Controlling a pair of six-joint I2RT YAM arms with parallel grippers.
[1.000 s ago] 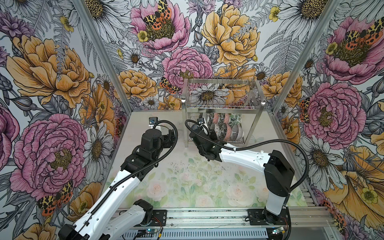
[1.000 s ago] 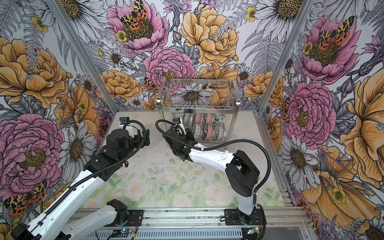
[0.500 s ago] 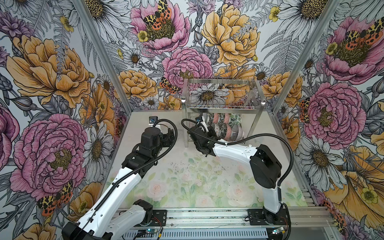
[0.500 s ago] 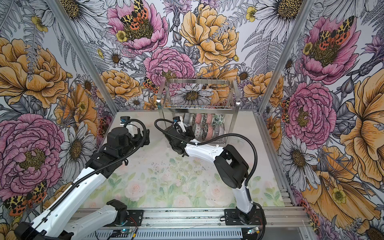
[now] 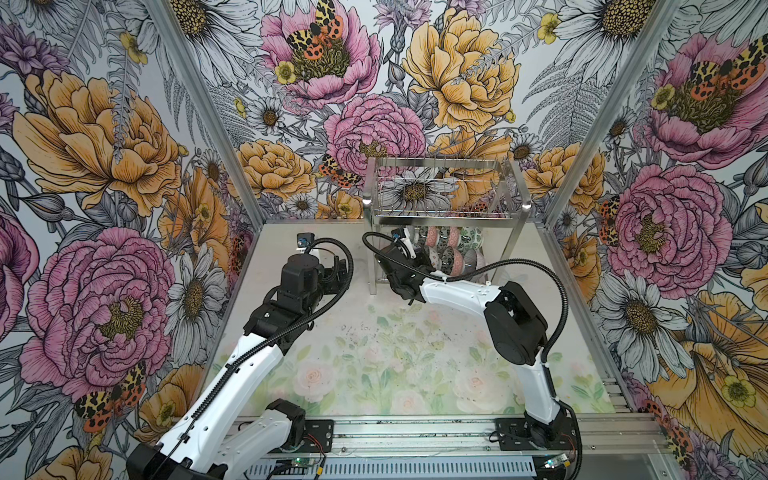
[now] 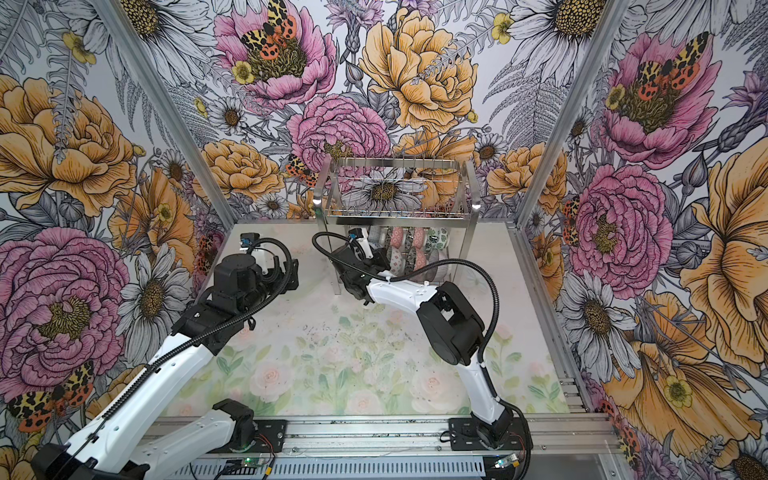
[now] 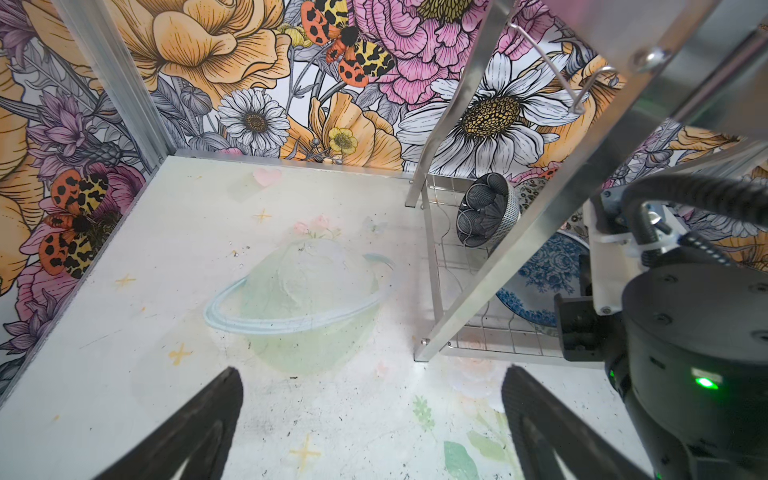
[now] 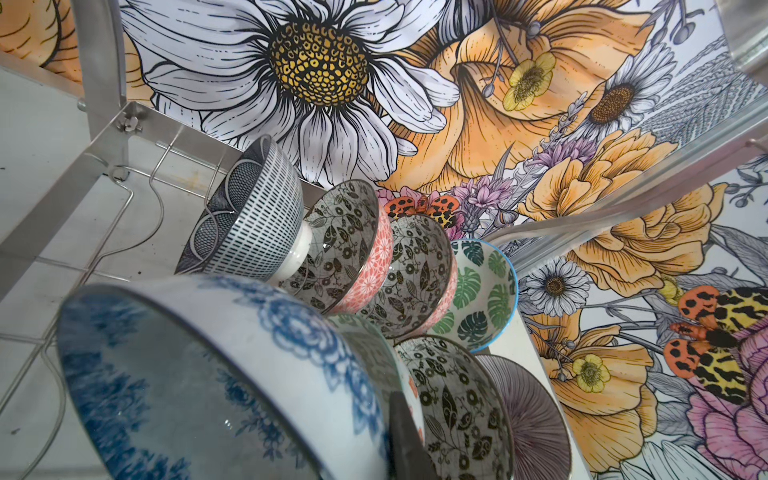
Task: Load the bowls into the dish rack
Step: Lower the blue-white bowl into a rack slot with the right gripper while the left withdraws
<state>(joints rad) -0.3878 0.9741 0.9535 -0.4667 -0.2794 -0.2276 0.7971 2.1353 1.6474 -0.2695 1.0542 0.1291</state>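
- Stainless-steel dish rack (image 5: 444,213), two tiers, at the back of the counter (image 5: 374,320), upper centre-right in both top views.
- Patterned bowls (image 5: 451,249) stand on edge in two rows on the rack's lower shelf, beneath the upper tier.
- Blue floral bowl (image 8: 257,345) sits tilted at the frame-left end of that shelf. The right end effector (image 8: 398,419) is pressed together on its wall, with one dark finger showing outside the rim.
- Behind it are a dashed black-and-white bowl (image 8: 257,224), a leaf-sprig bowl (image 8: 345,245) with a coral outside, and a green-leaf bowl (image 8: 478,295). Beside it is a fine-lined purple bowl (image 8: 532,415).
- Left end effector (image 7: 370,415) has its fingers spread wide over the counter, frame-left of the rack.
- Front rack leg (image 7: 478,249) crosses between the left end effector and the blue floral bowl.
- Pale green ringed-planet print (image 7: 299,299) lies flat on the counter.
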